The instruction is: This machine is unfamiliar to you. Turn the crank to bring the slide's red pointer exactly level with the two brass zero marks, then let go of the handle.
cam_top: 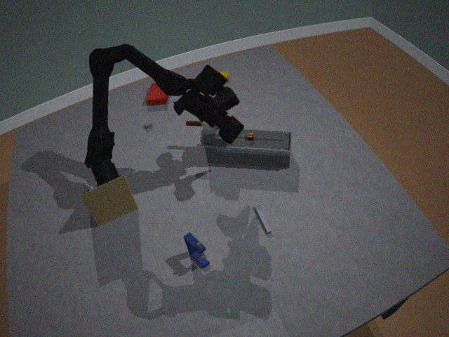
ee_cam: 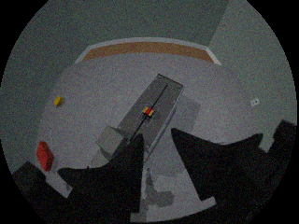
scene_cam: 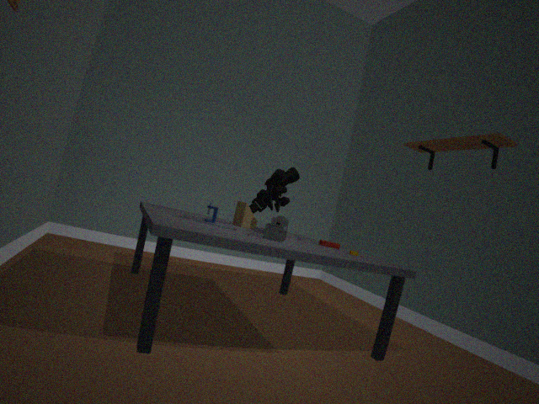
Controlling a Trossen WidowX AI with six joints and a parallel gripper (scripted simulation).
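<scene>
Indoors, a black gripper [cam_top: 220, 117] [scene_cam: 274, 207] [ee_cam: 157, 133] poised above a grey machine [cam_top: 248, 157] [scene_cam: 275, 230] [ee_cam: 158, 100], its fingers partly apart with nothing visible between, red pointer [cam_top: 250, 134] [ee_cam: 149, 111] on the machine's top, brown handle [cam_top: 193, 123] at one end.

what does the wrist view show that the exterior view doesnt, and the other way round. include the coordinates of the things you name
Only the wrist view: the red pointer [ee_cam: 149, 111] on the slide, between yellow marks, and the long slot along the machine's top.

Only the exterior view: the blue clamp [scene_cam: 214, 214], the tan block [scene_cam: 240, 215], the table's dark legs [scene_cam: 154, 295] and a wall shelf [scene_cam: 461, 143].

Both: the grey machine [scene_cam: 274, 230] [ee_cam: 156, 105], the red block [scene_cam: 329, 244] [ee_cam: 45, 156], the small yellow item [scene_cam: 354, 252] [ee_cam: 58, 101] and the gripper [scene_cam: 276, 207] [ee_cam: 157, 133], its fingers apart.
</scene>
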